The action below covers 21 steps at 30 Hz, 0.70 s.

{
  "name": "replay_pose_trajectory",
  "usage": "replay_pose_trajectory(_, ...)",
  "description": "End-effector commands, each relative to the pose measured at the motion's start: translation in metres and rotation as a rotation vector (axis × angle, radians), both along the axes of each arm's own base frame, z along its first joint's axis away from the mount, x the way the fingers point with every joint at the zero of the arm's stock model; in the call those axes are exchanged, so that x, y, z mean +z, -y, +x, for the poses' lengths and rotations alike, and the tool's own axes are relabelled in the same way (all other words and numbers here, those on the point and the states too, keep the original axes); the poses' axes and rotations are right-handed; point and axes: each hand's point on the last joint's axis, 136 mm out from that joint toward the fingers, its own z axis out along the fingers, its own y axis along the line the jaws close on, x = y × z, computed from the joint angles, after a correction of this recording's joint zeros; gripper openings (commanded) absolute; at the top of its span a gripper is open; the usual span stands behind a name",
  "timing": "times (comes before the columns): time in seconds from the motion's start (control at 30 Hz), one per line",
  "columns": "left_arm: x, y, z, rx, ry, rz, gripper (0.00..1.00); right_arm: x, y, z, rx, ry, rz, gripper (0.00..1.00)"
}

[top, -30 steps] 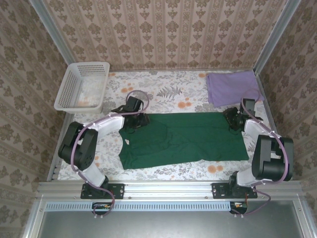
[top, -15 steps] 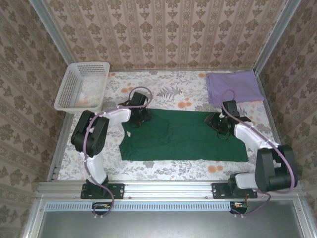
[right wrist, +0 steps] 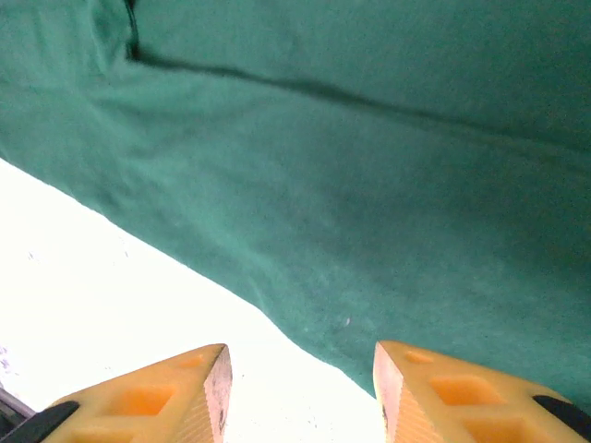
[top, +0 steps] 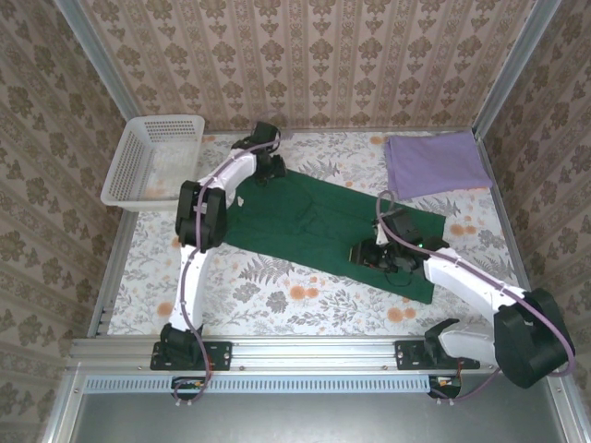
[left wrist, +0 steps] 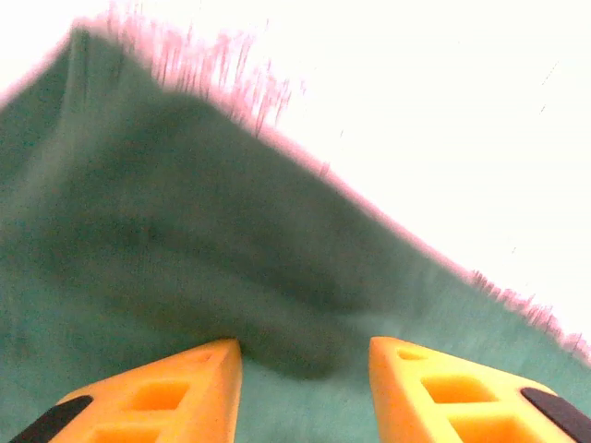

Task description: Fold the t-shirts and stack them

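Dark green t-shirt (top: 314, 221) lies slantwise across mid-table, one end far left, the other near right, with a crease along it.

Left gripper (left wrist: 305, 351) at the far-left end: jaws apart, cloth rucked between the tips. Nipped or not, cannot tell.

Right gripper (right wrist: 300, 353) over the near edge: jaws apart, bare table between them, nothing held.

Likely step is squaring and flattening before the fold. Best to draw the ends apart evenly and low, without bunching.

Lilac t-shirt (top: 434, 161) lies flat far right, almost touching the green one. White basket (top: 166, 121) far left, near the left arm; mind it.

Open tablecloth (top: 277, 295) nearside; basket (top: 125, 173) far-left
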Motion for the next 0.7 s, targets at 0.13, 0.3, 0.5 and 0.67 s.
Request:
replay_pose_trajectory(0.13,0.090,-0.005,0.006,-0.067,0.077,0.064,0.48,0.007,-0.017,0.006,0.091,0.025,-0.054,0.48)
replay_pose_trajectory(0.3,0.103,-0.018,-0.053,-0.026,0.095,0.039,0.46,0.011,-0.036,0.007,0.181,0.051,-0.057,0.48)
replay_pose_trajectory(0.5,0.051,-0.036,-0.136,0.088,0.006,-0.085,0.43,-0.008,-0.022,0.009,0.170,-0.050,-0.195,0.47)
replay_pose_trajectory(0.67,0.011,-0.045,-0.178,0.169,-0.083,-0.066,0.42,-0.023,-0.021,-0.006,0.214,-0.152,-0.215,0.47)
